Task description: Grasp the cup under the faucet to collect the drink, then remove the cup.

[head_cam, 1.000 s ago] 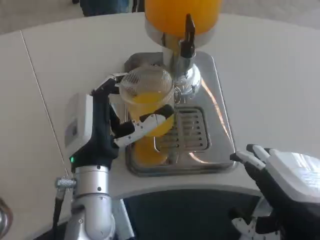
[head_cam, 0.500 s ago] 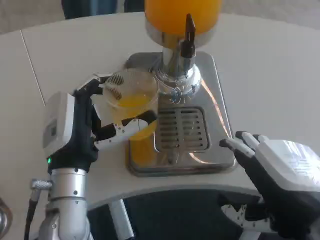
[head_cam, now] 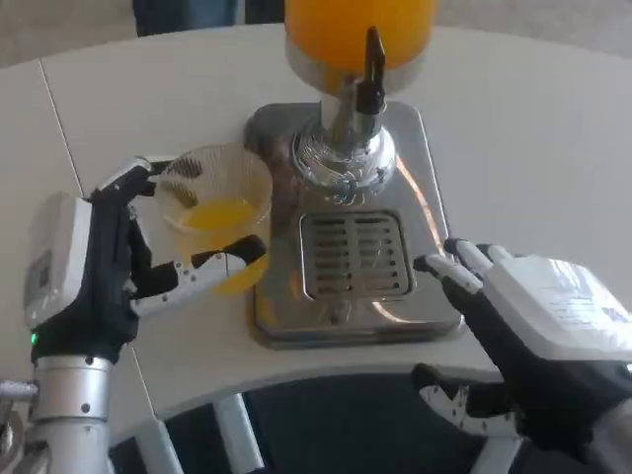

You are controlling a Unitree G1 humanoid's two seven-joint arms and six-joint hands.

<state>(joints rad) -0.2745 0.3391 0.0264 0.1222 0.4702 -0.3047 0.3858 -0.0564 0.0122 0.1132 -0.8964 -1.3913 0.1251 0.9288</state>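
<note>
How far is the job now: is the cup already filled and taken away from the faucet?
Filling looks done: the cup holds orange drink. The left hand grips it, off to the left of the faucet and clear of the drip grate. Left to do: set it down on the table, if wanted. The right hand waits open.

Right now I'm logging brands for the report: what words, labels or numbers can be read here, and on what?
None can be read.
Right hand: faint marks on its white back, too blurred to read.
Left hand: grey patch on its back, no legible text.
Dispenser: no label visible.
</note>
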